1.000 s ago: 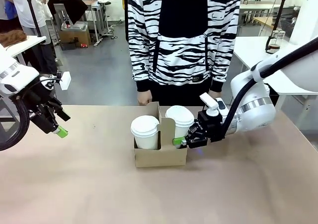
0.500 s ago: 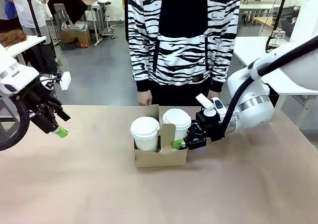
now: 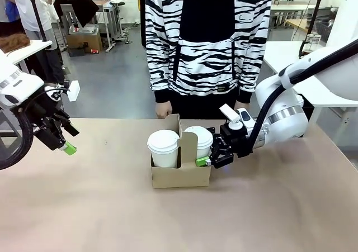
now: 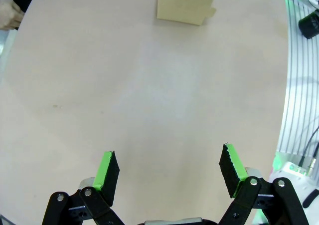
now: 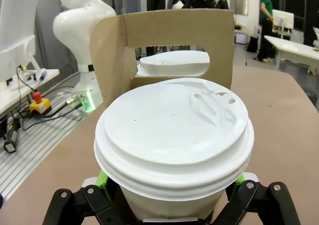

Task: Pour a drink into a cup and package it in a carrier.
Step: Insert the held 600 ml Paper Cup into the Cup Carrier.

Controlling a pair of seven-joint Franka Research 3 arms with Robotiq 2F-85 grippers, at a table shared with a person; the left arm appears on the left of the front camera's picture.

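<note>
From my remote station I see the right gripper (image 3: 208, 158) at the right side of the carrier (image 3: 180, 174), its fingers flanking the lidded cup (image 3: 199, 142) seated in the right-hand slot. In the right wrist view that cup (image 5: 172, 145) sits directly between the two green pads (image 5: 103, 177), which stand on either side of the cup wall just below the lid rim. The jaws read as spread wide; I cannot tell whether the pads touch the cup.

The left gripper (image 3: 62, 140) hangs above the table's left end, well apart from the carrier, with its jaws spread wide and nothing between them. In the left wrist view, bare table (image 4: 149, 85) shows between its pads (image 4: 106, 169), with the carrier (image 4: 185, 6) far off at the top edge.

Count:
- Cups: two, both white with white lids, one per slot; the second cup (image 3: 163, 147) occupies the left slot.
- Carriers: one, brown cardboard, with an upright handle divider (image 3: 187, 147) between the cups.
- Grippers: two.
- Persons at the far side: one, with a hand (image 3: 163, 110) resting at the table's far edge, behind the carrier.

The carrier stands near the table's middle. Open tabletop (image 3: 168, 218) lies in front of it and to both sides.
</note>
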